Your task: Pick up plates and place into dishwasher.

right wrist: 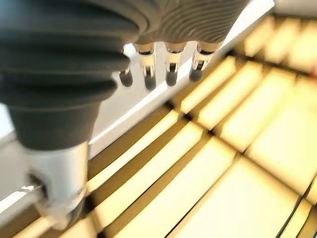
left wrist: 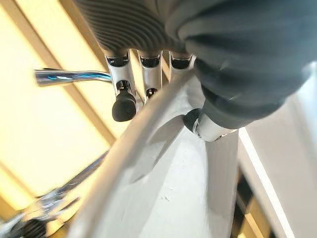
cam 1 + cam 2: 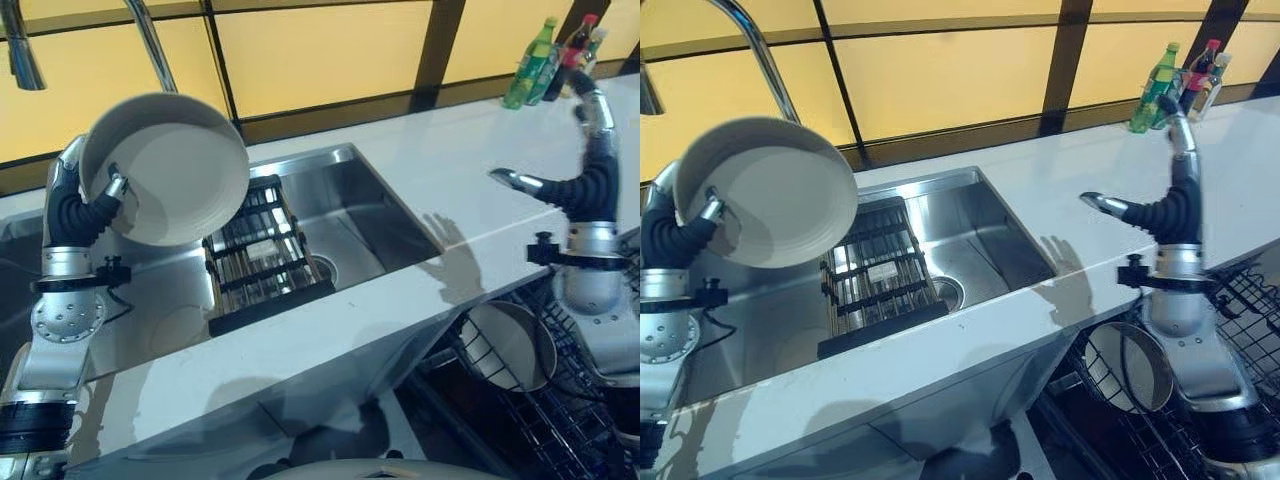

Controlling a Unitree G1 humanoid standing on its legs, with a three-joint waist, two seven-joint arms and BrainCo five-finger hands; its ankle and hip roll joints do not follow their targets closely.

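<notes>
A kitchen sink area seen from above. In the upper left of the frame, the robot's left hand holds up a large round plate. The plate is plain, pale grey-white, with a raised rim and a smooth, shallow inside facing the camera. It is lifted clear above the left part of the steel sink, tilted nearly upright. The left wrist view shows the fingers behind the plate's rim and the thumb pressed on its inner face, so the hand pinches the rim.

Below the plate, in the middle of the frame, a dark slatted rack sits in the sink basin. A curved tap rises at the top left.

At the right of the frame, the right hand is raised above the white tabletop, fingers straight and spread, holding nothing. Coloured bottles stand in the upper right corner. In the lower right, a round pale plate rests in the wire dishwasher basket.
</notes>
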